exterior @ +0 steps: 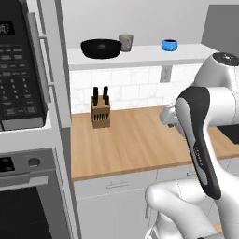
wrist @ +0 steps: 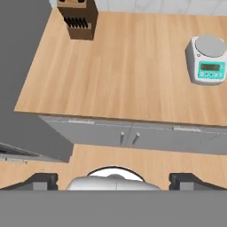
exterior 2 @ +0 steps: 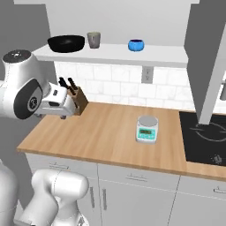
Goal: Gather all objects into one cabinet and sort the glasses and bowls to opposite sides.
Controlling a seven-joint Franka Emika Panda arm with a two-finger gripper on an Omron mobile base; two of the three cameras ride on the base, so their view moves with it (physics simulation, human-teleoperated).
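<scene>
On the white floor board of the open wall cabinet [exterior: 144,55] [exterior 2: 115,53] stand a wide black bowl [exterior: 101,48] [exterior 2: 66,43], a grey-beige cup [exterior: 126,42] [exterior 2: 93,39] right beside it, and a small blue bowl [exterior: 169,45] [exterior 2: 136,45] further right. My gripper [wrist: 117,180] hangs well below the shelf, in front of the wooden counter, pointing down. Its fingertips [wrist: 44,180] stand wide apart with nothing between them, so it is open. The hand [exterior 2: 57,103] [exterior: 168,116] sits well away from the knife block.
A wooden knife block [exterior: 100,112] [exterior 2: 77,99] [wrist: 80,18] stands at the counter's back left. A kitchen scale [exterior 2: 147,129] [wrist: 208,60] sits mid-right. A black cooktop [exterior 2: 205,137] lies at the right, a microwave [exterior: 18,70] and oven [exterior: 28,205] at the left.
</scene>
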